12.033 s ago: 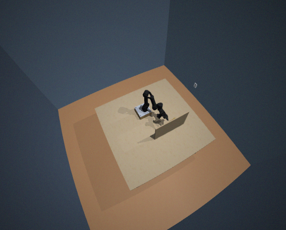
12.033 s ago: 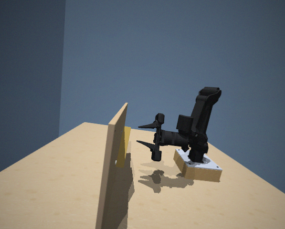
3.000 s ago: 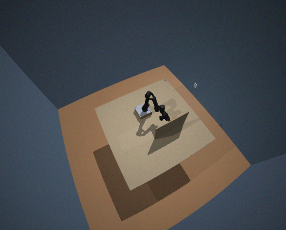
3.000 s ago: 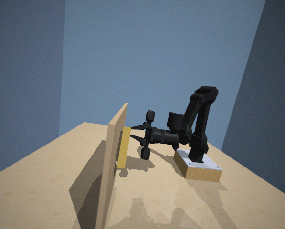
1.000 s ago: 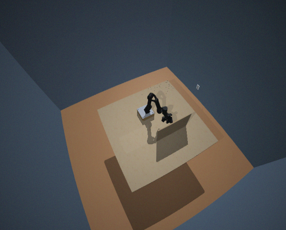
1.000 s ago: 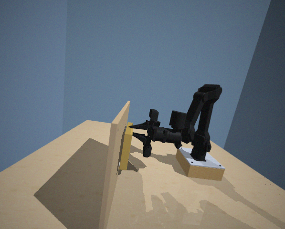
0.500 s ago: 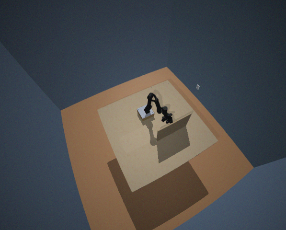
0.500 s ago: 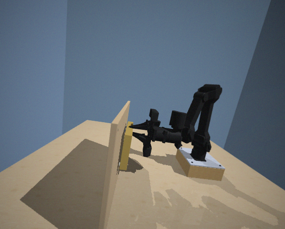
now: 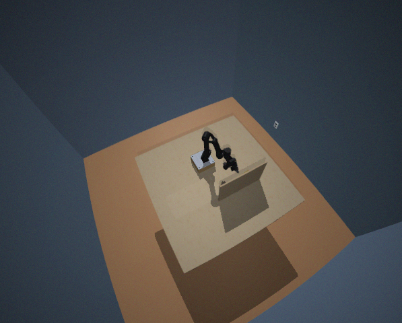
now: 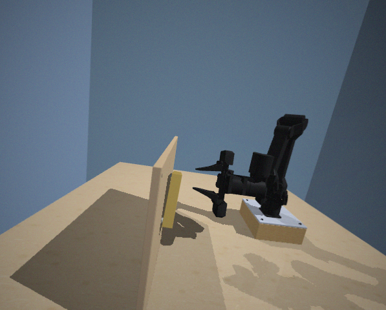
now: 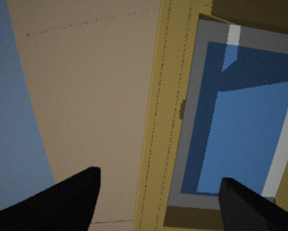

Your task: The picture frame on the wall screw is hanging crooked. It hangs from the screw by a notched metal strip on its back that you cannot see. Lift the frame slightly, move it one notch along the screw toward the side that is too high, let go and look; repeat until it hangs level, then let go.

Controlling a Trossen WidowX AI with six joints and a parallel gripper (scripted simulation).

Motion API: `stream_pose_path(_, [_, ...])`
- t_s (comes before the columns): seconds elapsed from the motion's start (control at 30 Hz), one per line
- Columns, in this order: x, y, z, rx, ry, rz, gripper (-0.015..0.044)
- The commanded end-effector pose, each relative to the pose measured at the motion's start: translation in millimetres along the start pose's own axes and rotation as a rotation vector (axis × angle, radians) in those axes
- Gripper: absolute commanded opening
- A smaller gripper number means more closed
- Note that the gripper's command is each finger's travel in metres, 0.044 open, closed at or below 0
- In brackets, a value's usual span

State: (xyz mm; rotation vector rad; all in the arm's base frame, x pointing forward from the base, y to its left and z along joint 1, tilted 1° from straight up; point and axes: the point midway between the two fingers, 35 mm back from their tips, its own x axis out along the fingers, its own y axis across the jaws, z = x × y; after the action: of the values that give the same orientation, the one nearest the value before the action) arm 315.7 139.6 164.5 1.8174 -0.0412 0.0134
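The picture frame [image 10: 171, 200] [image 11: 158, 122] has a yellow border around a grey mat and a blue picture [image 11: 247, 135]. It hangs on the near face of the upright wooden wall board [image 10: 158, 200] [image 9: 244, 180] [image 11: 86, 90]. The screw and the notched strip are hidden behind it. In the wrist view its long edge runs askew to the faint seam line on the board. My gripper [image 10: 194, 179] [image 11: 161, 183] [image 9: 236, 169] is open and empty. It is level with the frame and a short way back from it, with both fingertips clear of the border.
The arm's base [image 10: 276, 230] [image 9: 203, 163] stands on a wooden block on the table [image 10: 286, 283], behind the gripper. The board stands alone on the table top. Blue room walls lie all around, and a small white wall plate [image 9: 275, 124] shows far off.
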Motion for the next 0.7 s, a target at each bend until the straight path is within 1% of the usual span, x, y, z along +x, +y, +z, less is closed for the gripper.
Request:
stream_pose_path(0.0, [-44.8,-4.3,8.2,0.188,-0.007,-0.008,0.0260])
stream_pose_path(0.17, [-46.9,-4.5,8.7,0.197,-0.007,-0.009,0.0260])
stream_pose_path(0.2, [-39.3,-3.3,3.7,0.155,0.002,-0.010,0.0260])
stream_pose_path(0.23, [-42.7,-1.4,2.5,0.157,0.001,-0.010,0.0260])
stream_pose_path(0.43, [-83.8,18.8,-3.2,0.175,-0.003,-0.011,0.0260])
stream_pose_path(0.67, [-126.9,35.9,8.5,0.195,-0.009,-0.016,0.0260])
